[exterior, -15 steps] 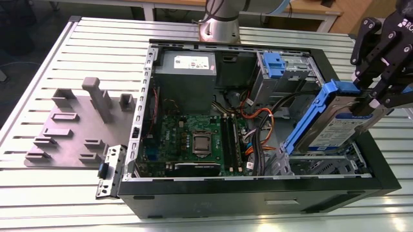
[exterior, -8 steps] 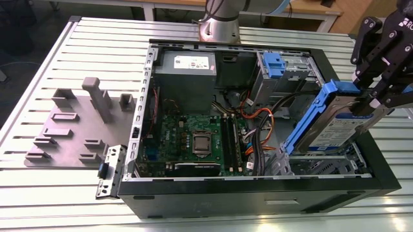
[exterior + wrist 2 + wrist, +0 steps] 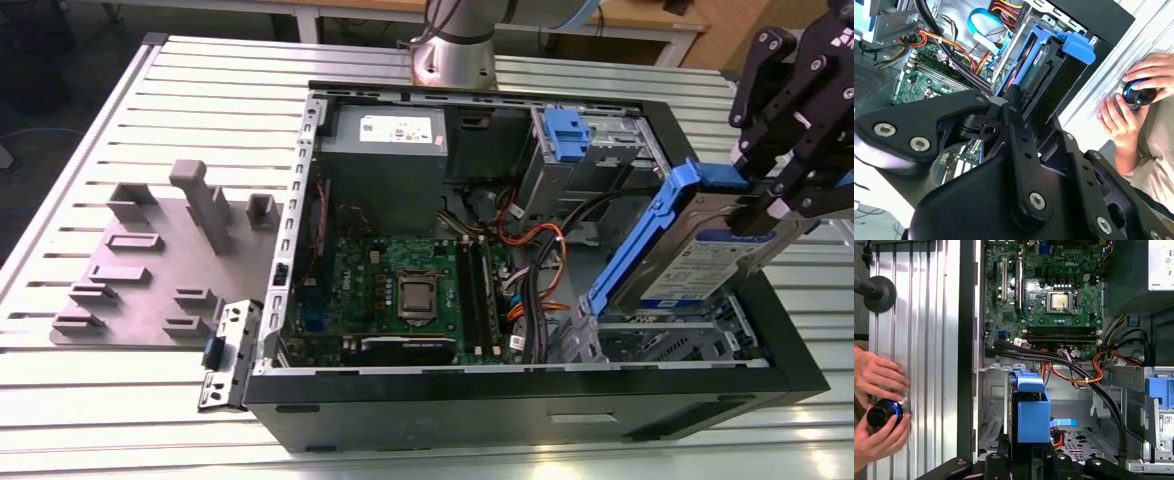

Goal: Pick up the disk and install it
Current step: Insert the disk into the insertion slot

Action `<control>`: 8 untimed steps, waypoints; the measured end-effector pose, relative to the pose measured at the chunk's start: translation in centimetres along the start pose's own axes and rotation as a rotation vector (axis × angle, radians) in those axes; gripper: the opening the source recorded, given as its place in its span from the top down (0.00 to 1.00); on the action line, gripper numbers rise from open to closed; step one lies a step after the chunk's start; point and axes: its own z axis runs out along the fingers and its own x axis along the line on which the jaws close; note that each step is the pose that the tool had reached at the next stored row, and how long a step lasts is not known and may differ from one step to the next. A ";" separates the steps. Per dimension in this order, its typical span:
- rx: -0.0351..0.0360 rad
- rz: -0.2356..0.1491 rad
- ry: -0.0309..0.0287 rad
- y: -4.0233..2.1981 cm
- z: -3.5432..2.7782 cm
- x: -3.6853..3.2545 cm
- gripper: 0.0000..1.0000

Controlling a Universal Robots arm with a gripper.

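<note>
Above the open computer case (image 3: 534, 410), the hand (image 3: 781, 205) pinches the tilted disk (image 3: 697, 265): picked up, not yet installed.

Part of disk (image 3: 694, 262) behind tool (image 3: 781, 205).

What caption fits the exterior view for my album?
The gripper holds the tilted disk over the open computer case.
</note>
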 end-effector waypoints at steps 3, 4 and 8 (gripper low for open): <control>-0.0007 0.016 -0.0010 -0.02 0.03 0.00 0.65; -0.0008 0.018 -0.0010 -0.03 0.03 0.00 0.65; 0.0012 0.019 -0.0018 -0.05 0.18 -0.01 0.65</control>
